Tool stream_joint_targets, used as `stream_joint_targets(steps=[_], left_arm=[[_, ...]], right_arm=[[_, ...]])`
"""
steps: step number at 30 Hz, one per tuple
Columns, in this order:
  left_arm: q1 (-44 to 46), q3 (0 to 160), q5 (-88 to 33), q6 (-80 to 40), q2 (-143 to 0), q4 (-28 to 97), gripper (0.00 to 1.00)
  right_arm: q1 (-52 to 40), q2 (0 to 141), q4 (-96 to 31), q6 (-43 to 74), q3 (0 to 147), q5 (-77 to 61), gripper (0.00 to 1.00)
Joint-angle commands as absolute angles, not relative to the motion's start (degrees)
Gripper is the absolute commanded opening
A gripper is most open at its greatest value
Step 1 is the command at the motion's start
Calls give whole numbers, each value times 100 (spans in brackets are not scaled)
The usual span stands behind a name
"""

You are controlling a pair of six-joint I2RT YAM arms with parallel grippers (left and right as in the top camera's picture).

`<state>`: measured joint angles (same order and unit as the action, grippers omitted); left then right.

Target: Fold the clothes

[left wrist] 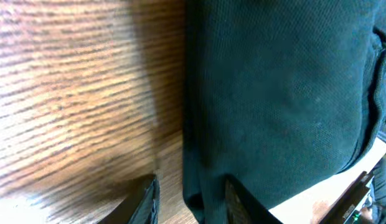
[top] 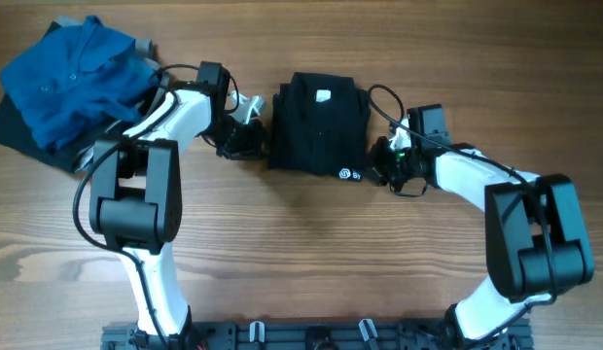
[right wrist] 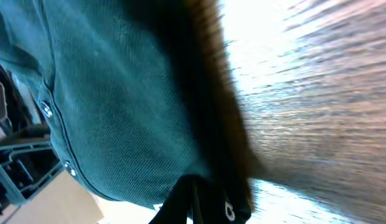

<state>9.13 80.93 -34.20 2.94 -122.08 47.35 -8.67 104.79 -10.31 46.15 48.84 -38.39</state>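
The black garment (top: 319, 124) lies folded into a compact rectangle at the table's middle back, with its white neck tag up and a small white logo at its front right corner. My left gripper (top: 245, 136) is at its left edge. In the left wrist view the fingers (left wrist: 193, 200) are apart, with the garment's (left wrist: 280, 87) folded edge between them. My right gripper (top: 387, 160) is at the garment's front right corner by the logo. In the right wrist view the jaws (right wrist: 208, 202) look closed on black fabric (right wrist: 131, 106) bearing a white logo mark.
A bright blue collared shirt (top: 73, 78) lies bunched at the back left on a dark cloth (top: 19, 131), with a grey cloth (top: 144, 47) behind it. The bare wooden table (top: 311, 253) stretches to the front. The arm bases stand at the front edge.
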Motion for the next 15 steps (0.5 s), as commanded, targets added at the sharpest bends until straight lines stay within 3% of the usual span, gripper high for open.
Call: stream_joint_targets(steps=[1, 4, 6, 15], left_arm=[[799, 8068, -3625, 434, -11981, 4932, 37], [696, 8068, -4228, 432, -11478, 4875, 35], [790, 8068, -4899, 429, -11281, 4584, 17], [1865, 8047, -4856, 213, -12269, 3854, 13]], right_arm=[[-613, 10366, -709, 4493, 4880, -4818, 5], [-578, 10060, 19, 4324, 4880, -5920, 5], [-615, 9931, 255, 4364, 4880, -5994, 6], [-1151, 10704, -141, 4442, 4877, -4418, 4]])
